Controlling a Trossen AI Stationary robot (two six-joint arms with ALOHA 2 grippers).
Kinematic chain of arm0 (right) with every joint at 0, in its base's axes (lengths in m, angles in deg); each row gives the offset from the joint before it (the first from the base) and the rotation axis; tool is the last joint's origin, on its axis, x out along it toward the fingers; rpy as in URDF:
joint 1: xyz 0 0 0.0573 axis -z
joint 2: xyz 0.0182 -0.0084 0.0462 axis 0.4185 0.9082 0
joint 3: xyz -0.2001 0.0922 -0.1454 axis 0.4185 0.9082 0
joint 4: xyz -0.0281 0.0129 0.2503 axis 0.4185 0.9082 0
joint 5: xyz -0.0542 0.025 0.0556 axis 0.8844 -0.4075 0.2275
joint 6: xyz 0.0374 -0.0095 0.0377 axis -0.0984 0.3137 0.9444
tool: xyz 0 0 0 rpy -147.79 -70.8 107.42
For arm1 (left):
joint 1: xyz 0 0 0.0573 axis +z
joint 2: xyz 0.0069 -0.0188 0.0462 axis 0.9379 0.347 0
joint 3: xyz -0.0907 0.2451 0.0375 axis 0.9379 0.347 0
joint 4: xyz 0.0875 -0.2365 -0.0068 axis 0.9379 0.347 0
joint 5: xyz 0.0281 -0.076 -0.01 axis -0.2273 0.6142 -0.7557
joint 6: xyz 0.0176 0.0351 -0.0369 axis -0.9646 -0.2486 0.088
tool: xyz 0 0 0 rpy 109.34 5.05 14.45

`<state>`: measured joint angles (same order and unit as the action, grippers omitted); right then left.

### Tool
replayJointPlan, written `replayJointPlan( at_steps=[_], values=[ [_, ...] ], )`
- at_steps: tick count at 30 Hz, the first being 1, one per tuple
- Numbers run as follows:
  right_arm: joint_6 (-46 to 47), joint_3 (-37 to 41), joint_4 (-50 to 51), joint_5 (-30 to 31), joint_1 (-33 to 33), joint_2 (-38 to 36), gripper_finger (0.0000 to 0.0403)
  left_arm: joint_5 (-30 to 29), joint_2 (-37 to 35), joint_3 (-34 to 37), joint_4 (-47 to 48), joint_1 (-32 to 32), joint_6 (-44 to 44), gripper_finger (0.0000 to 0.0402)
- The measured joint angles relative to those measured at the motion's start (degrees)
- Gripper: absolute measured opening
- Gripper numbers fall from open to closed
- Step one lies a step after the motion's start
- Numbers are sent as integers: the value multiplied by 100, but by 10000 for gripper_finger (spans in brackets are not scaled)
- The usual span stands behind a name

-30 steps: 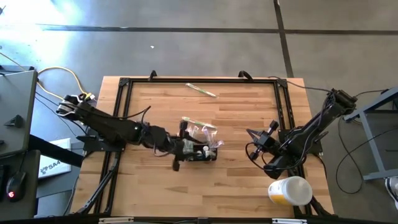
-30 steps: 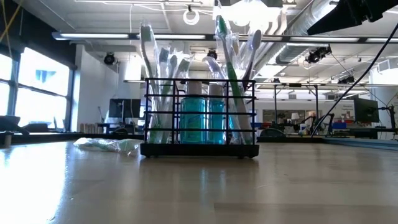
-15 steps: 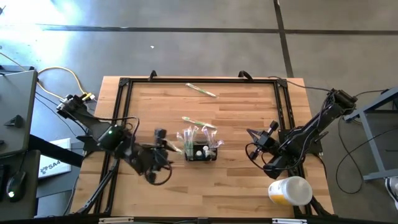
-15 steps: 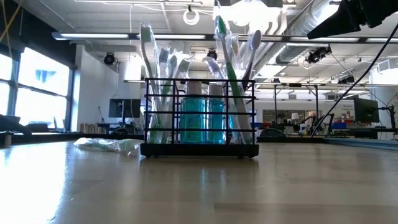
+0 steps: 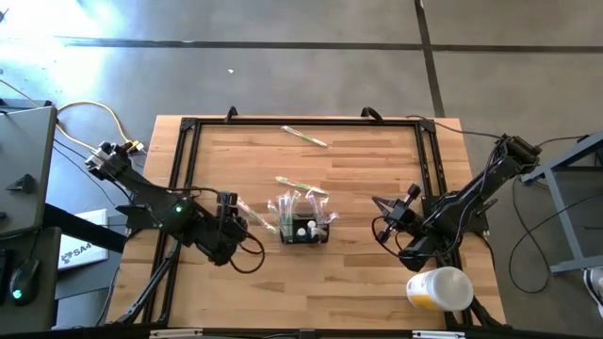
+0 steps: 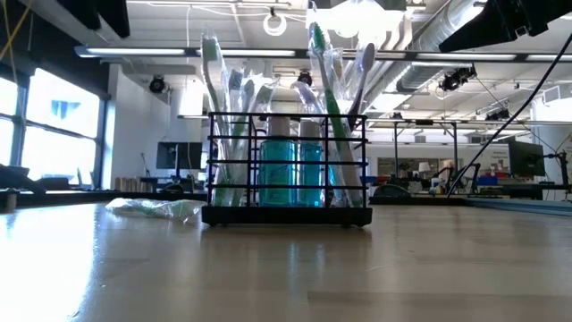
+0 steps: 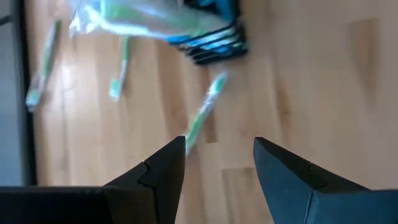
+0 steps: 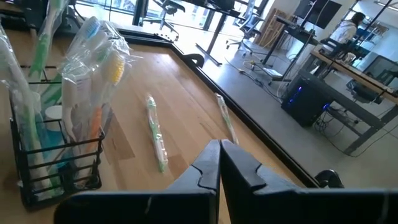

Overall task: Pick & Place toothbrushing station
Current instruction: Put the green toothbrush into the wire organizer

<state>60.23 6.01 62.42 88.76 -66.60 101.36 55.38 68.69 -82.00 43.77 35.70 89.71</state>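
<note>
The left gripper (image 5: 229, 202) is hovering empty with fingers parted beside the upright caddy (image 5: 303, 229), while the right gripper (image 5: 380, 203) is waiting closed on nothing opposite.

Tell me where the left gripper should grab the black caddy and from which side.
Grip the caddy by the top rail of its short left wall, probably coming down from above. It stands upright, toothbrushes crowd its two ends, and the open left gripper already sits on that side.
</note>
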Motion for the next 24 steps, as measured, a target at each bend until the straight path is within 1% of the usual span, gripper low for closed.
replayJointPlan(
  at_steps=[1,3,6,11,15,19,24],
  values=[
    [2,0,-3,3,0,0,2,-86,-16,122,-33,33,-14,183],
    [2,0,-37,8,0,0,2,-71,-74,387,-105,110,18,183],
    [0,0,-108,-1,0,0,2,379,-336,900,-404,371,-58,182],
    [0,0,-130,-2,0,0,2,707,-912,1931,-1641,1017,-730,182],
    [0,0,-151,-4,0,0,2,1431,-1264,2640,-2566,1633,-1196,182],
    [-1,0,-157,-16,0,2,2,2008,-1339,3125,-3272,2127,-1400,182],
    [-2,0,-160,-19,0,2,2,2066,-1246,3524,-3586,2494,-1900,182]
  ],
)
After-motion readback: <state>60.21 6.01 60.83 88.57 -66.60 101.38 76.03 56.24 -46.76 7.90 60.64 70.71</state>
